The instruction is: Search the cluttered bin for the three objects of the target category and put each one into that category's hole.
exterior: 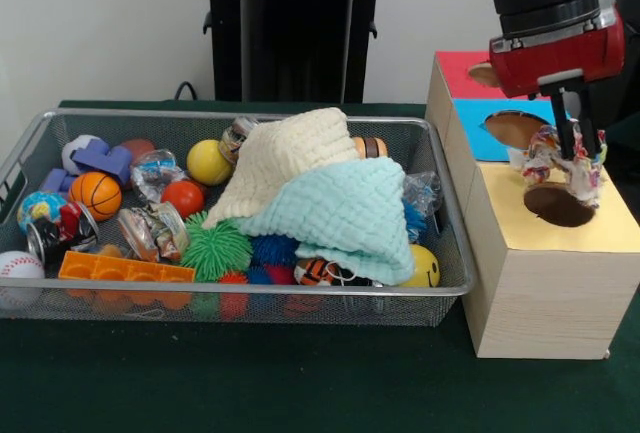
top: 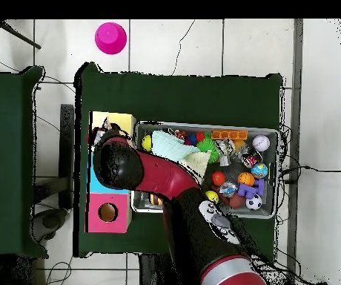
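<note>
My gripper [exterior: 574, 156] hangs over the yellow end of the wooden sorting box [exterior: 540, 293], shut on a crumpled shiny wrapper [exterior: 553, 160]. The wrapper dangles just above the dark round hole in the yellow top [exterior: 558, 206]. Similar crinkled packets lie in the wire bin [exterior: 250, 298]: one at the front left [exterior: 153, 231], one further back [exterior: 158, 171] and one by the right wall [exterior: 425, 191]. In the overhead view the arm's wrist [top: 118, 165] covers the gripper and the middle of the box.
The box also has a blue section with a hole [exterior: 515, 129] and a red section with a hole [exterior: 484, 74]. Two knitted cloths, cream [exterior: 290, 158] and mint [exterior: 345, 208], are heaped over balls and toys in the bin. A pink cup [top: 110, 37] stands on the floor.
</note>
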